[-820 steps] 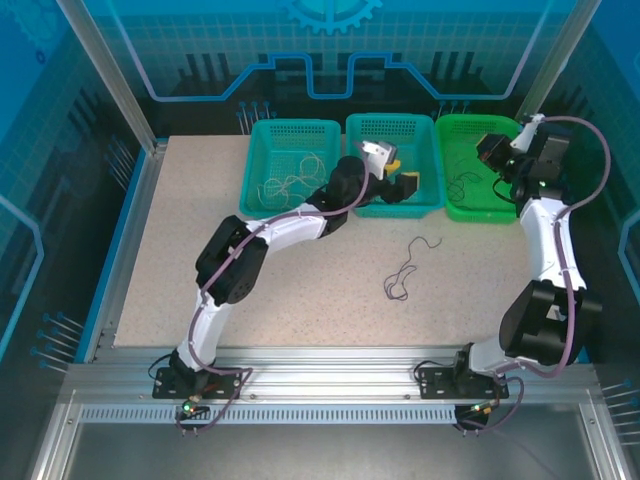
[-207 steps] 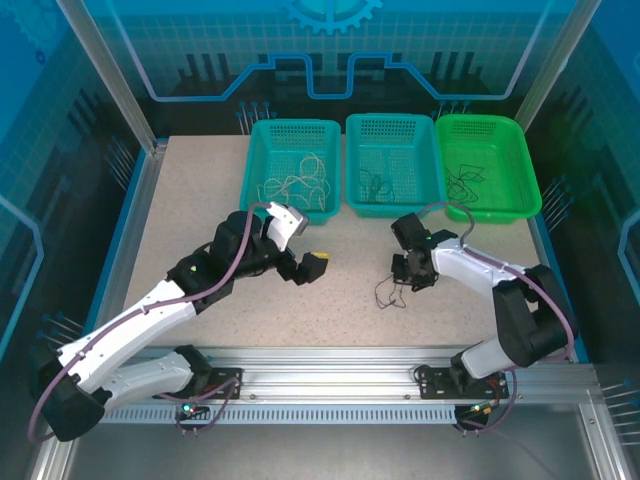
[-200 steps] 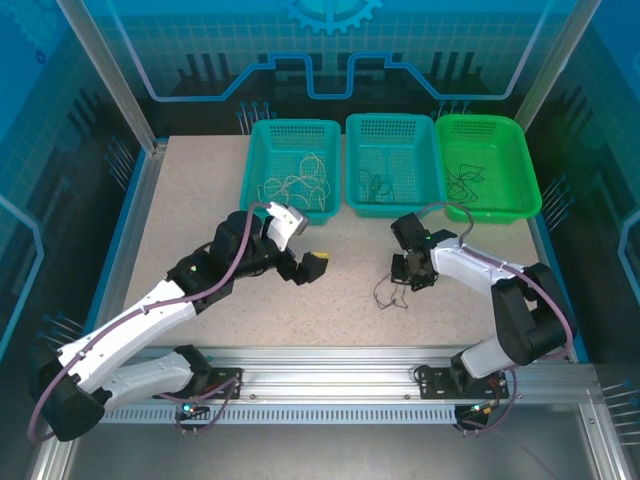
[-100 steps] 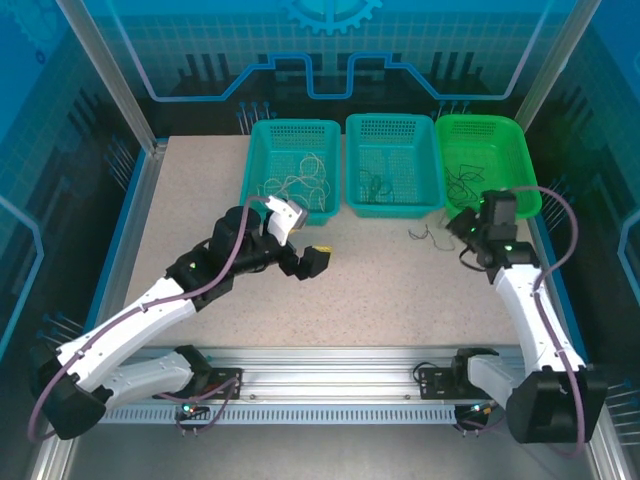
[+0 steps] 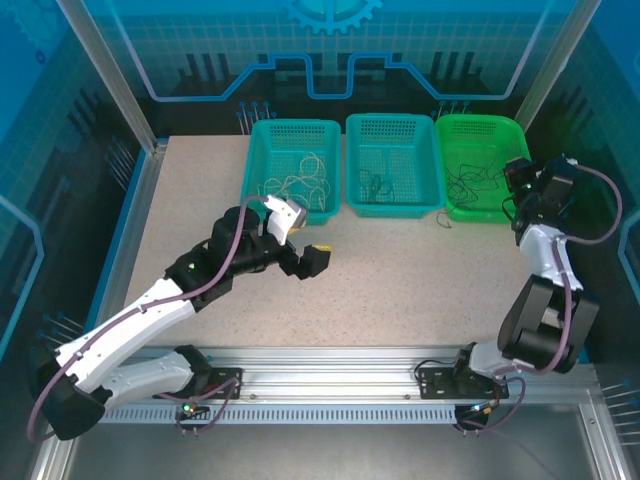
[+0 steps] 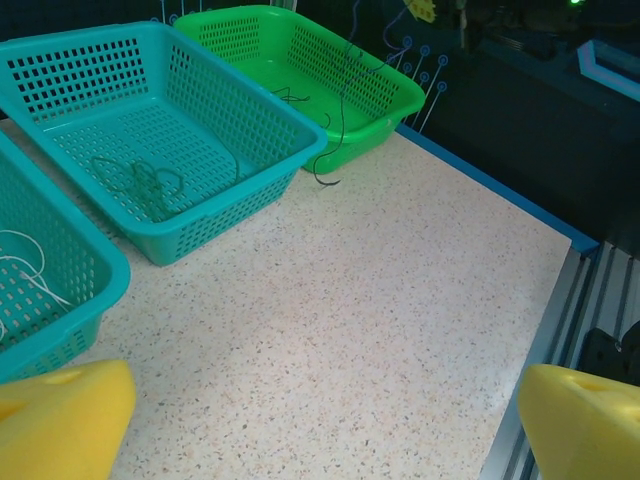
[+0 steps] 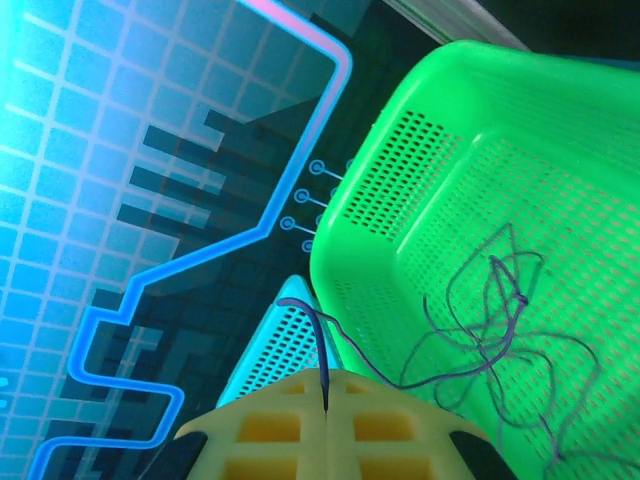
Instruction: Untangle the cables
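- Over the green basket, our right hand is pinching the purple-black cable. Its bulk lies inside, and the tail drapes over the basket's front-left corner.
- Well left of that basket, our left hand is spread and holding nothing.
- We read this as drop-off: shift inward so the tail clears the rim, then let go.

- We see a table top of pale, speckled, stone-like laminate, matt and faintly grainy.
- We take the green basket and the teal baskets for moulded, perforated plastic, smooth with a soft sheen.
- The yellow finger pads look to us like matt, slightly rubbery plastic.
- The purple cable appears to us as thin, smooth-coated wire.
- We read the front rail as brushed aluminium and the arm shells as glossy white plastic.
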Controlling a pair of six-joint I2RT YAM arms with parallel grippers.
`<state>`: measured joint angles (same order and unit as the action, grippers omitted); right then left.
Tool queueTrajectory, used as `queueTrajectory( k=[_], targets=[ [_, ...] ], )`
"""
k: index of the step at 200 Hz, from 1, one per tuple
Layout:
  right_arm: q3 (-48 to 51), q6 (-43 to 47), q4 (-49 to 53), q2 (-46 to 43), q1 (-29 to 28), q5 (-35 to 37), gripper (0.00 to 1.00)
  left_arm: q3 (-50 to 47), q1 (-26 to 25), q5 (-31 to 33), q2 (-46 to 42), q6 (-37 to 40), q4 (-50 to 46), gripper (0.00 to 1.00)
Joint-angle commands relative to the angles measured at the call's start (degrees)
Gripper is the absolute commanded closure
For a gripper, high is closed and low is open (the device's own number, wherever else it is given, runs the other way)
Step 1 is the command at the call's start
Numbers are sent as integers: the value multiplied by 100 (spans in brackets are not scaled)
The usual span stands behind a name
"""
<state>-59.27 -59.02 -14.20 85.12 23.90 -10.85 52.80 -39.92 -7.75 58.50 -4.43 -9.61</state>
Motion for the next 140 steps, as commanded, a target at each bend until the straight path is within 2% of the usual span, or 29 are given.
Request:
queueTrajectory(
  k=[1, 23, 27, 45, 64, 86, 107, 127, 140],
  targets=[
    [-741, 243, -243, 759, -33, -276, 100, 82, -57, -78, -49, -121, 252, 1],
    [-1625, 861, 831, 1631, -173, -223, 97, 88, -74, -66, -23, -105, 241, 1],
    [-1762, 934, 1015, 1759, -197, -168, 93, 90, -83, -73, -27, -102, 232, 1],
    [-2580, 1235, 2137, 2352, -301, 58, 63, 83, -94, -42, -32, -106, 222, 1],
    [-3153, 1605, 3070, 2605, -412, 176, 55, 64, -103, -26, -23, -136, 224, 1],
    [-2665, 1726, 2961, 2077, -482, 383, 50, 23, -111, -14, -14, -167, 283, 1],
    [-2091, 1853, 2986, 1431, -560, 357, 49, 19, -104, -20, 53, -152, 336, 1],
    [-1100, 1877, 2820, 473, -779, 338, 50, 53, -110, -47, 174, -106, 410, 1],
    [-326, 1978, 2737, -278, -1095, 692, 50, 101, -116, -55, 268, -82, 423, 1]
  ],
)
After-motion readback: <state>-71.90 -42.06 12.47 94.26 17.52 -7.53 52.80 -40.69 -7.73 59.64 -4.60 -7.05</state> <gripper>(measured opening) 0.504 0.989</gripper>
